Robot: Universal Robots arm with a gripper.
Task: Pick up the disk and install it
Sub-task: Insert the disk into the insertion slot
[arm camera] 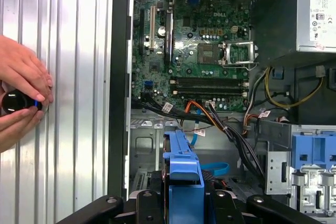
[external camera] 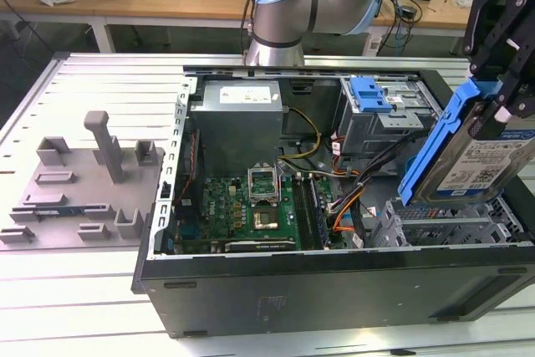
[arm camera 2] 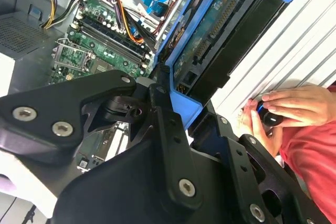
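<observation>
your gripper [external camera: 501, 109] is clamped on the disk [external camera: 472, 156], which tilts on edge and seems to hang just above the grey bay [external camera: 443, 225].

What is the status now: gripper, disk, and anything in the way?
Gripper shut on the disk. Disk tilted, held above the metal drive bay, not yet seated. Loose cables beside the bay.

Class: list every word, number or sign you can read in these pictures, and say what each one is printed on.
Label on the disk: white and blue, print too small to read.
Sticker on the power supply: print too small to read.
Lettering on the motherboard: white, "DELL".
Nothing else here can be quoted.
</observation>
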